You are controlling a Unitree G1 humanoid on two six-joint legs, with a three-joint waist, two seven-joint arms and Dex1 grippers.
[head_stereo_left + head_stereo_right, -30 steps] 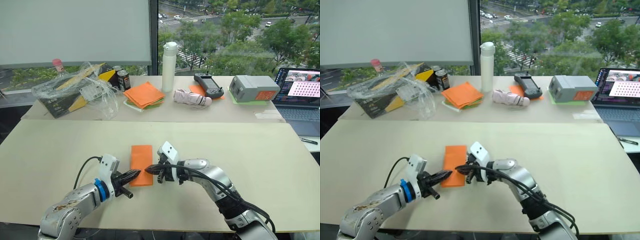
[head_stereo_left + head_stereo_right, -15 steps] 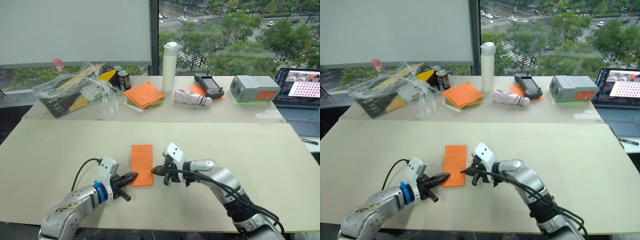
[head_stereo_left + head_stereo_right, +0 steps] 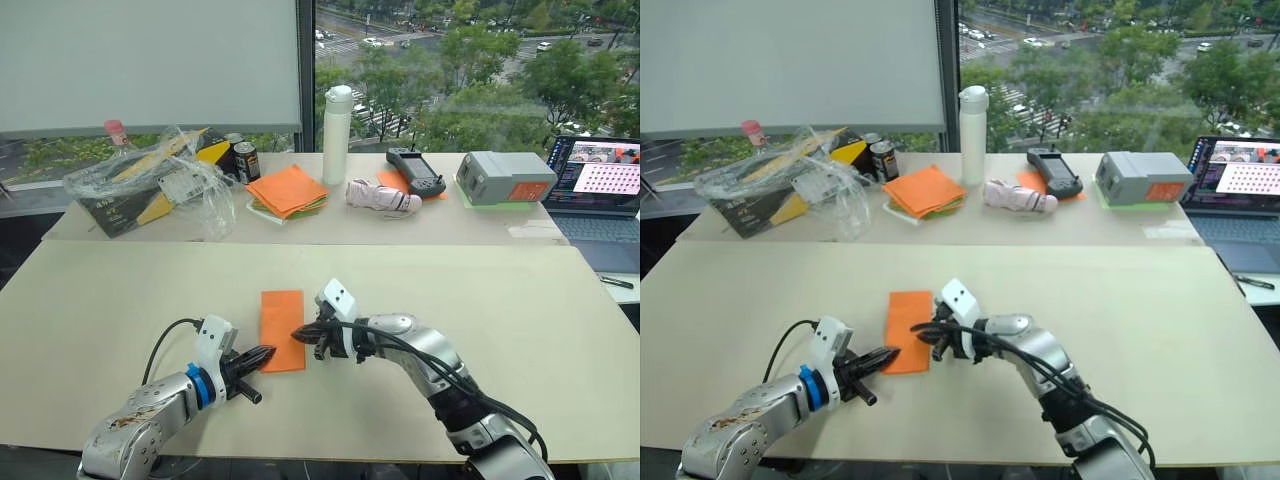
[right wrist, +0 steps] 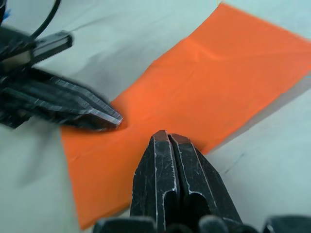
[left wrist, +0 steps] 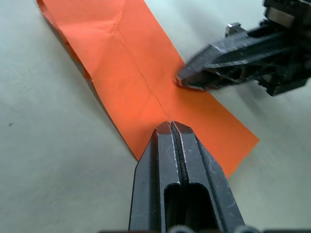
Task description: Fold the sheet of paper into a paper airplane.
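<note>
I can't read any text from here. The yellow-and-black box (image 3: 150,190) under the plastic wrap has printing on it, the dark can (image 3: 246,160) carries a label, and the laptop screen (image 3: 600,178) shows a dotted pattern and small windows, but none of it resolves into words or numbers.

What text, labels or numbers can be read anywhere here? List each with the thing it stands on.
None can be read.
Yellow and black box under clear plastic wrap: print too small to read.
Dark can: label too blurred to read.
Grey box: its orange label is too small to read.
Laptop screen: only a grid of dots, no legible words.
Sheet of paper between the left gripper and right gripper: blank, creases only.
</note>
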